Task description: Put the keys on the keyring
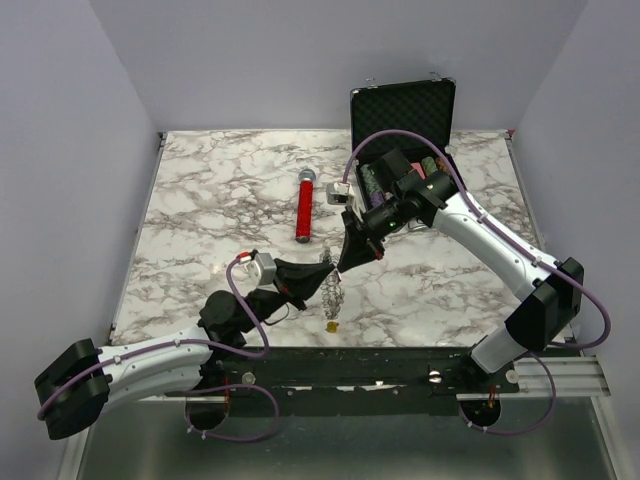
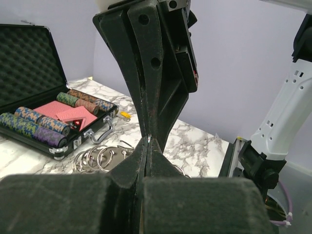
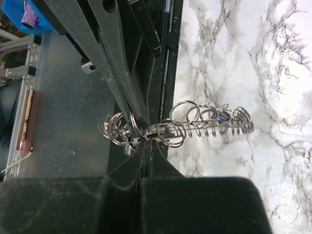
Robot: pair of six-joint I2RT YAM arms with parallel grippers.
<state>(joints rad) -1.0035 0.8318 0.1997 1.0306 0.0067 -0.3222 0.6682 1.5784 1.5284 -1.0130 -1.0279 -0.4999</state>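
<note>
The keyring [image 1: 333, 290] hangs as a coil of thin metal loops between both grippers above the table's near edge, its small yellow tag [image 1: 331, 325] dangling below. My left gripper [image 1: 325, 268] is shut, a sliver of the ring's metal pinched at its tips [image 2: 147, 140]. My right gripper [image 1: 345, 262] meets it tip to tip and is shut on the ring's wire [image 3: 147, 141]. In the right wrist view the keyring [image 3: 204, 127] stretches right, strung with several split rings. A blue key head [image 3: 223, 117] shows among them; other keys are hidden.
A red-handled microphone [image 1: 304, 205] lies at mid-table. An open black case [image 1: 400, 120] with poker chips [image 2: 36, 127] and a card deck stands at the back right, under the right arm. The table's front edge and metal rail [image 1: 560, 375] are just below the grippers.
</note>
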